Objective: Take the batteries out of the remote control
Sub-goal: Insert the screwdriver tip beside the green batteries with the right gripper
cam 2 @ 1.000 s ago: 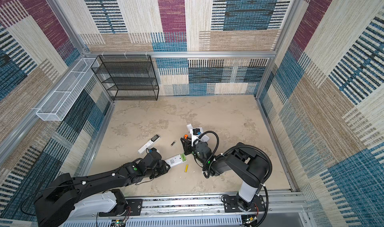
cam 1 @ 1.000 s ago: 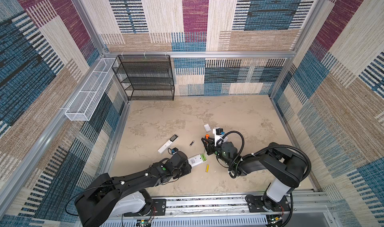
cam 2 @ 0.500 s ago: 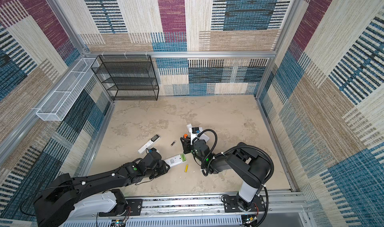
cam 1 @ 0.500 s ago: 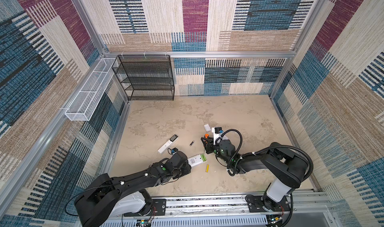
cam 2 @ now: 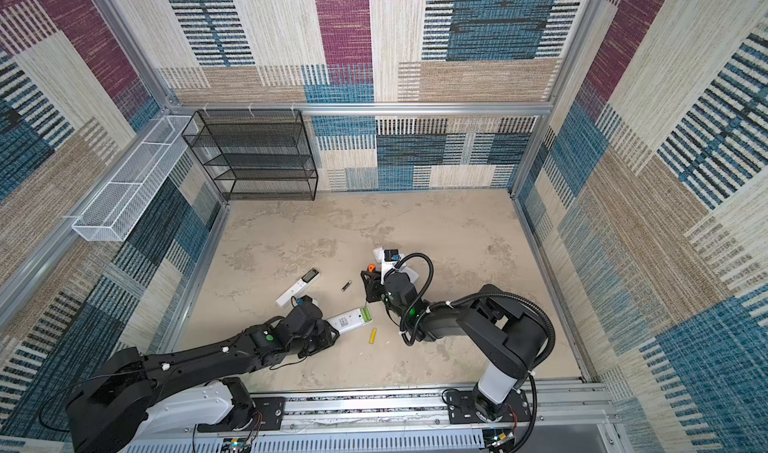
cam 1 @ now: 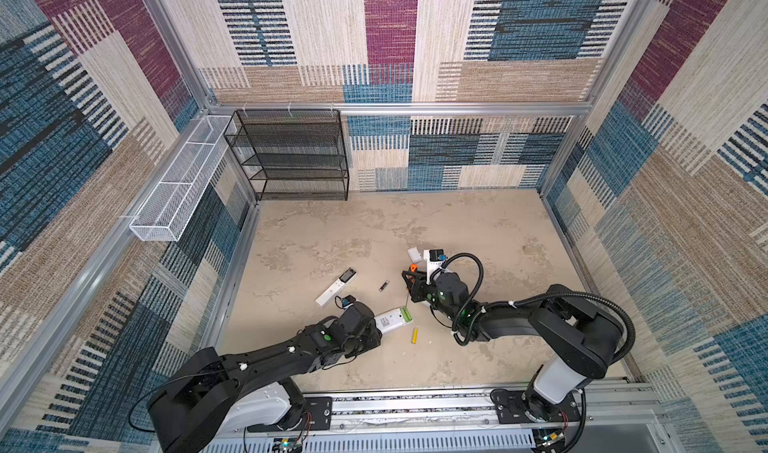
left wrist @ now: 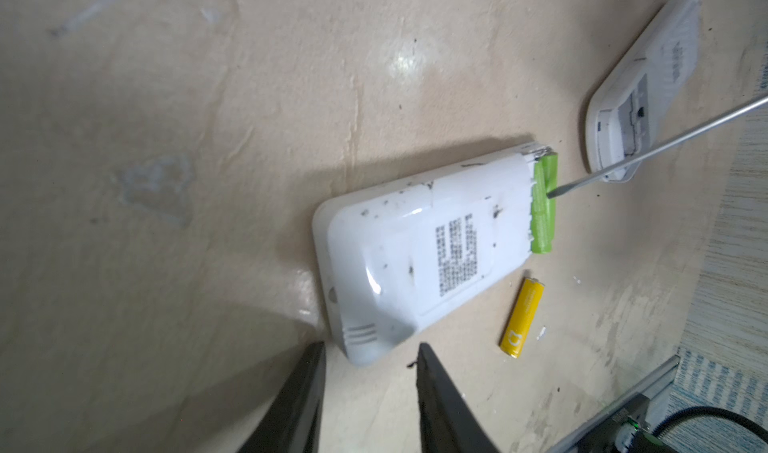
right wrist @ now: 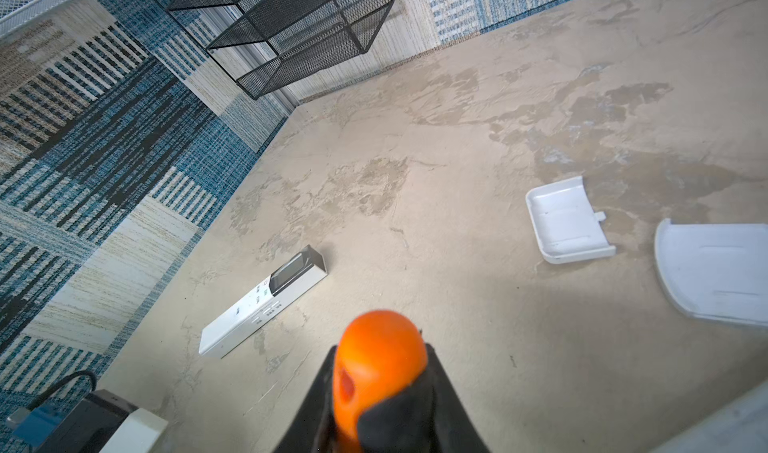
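Note:
A white remote control point(left wrist: 415, 255) lies back up on the floor, shown in both top views point(cam 1: 388, 321) point(cam 2: 347, 320). Lime green batteries point(left wrist: 542, 210) point(cam 1: 406, 315) sit in its open far end. My left gripper point(left wrist: 370, 343) point(cam 1: 372, 326) is part open at the remote's near end. My right gripper point(right wrist: 380, 359) point(cam 1: 415, 287) is shut on the orange-and-black handle of a screwdriver point(right wrist: 376, 372). The tip of its shaft point(left wrist: 665, 137) rests against a green battery. One yellow battery point(left wrist: 521, 316) point(cam 1: 414, 335) and one black battery point(cam 1: 384, 285) lie loose on the floor.
A slim white remote with a screen point(right wrist: 266, 303) point(cam 1: 336, 287) lies to the left. Two white covers point(right wrist: 569, 222) point(right wrist: 715, 272) lie past the right gripper. Another white remote with an open compartment point(left wrist: 640, 98) lies under the shaft. A black mesh shelf point(cam 1: 291, 156) stands at the back left.
The right wrist has shifted slightly to the left with the screwdriver. The left gripper and the remote have stayed where they were.

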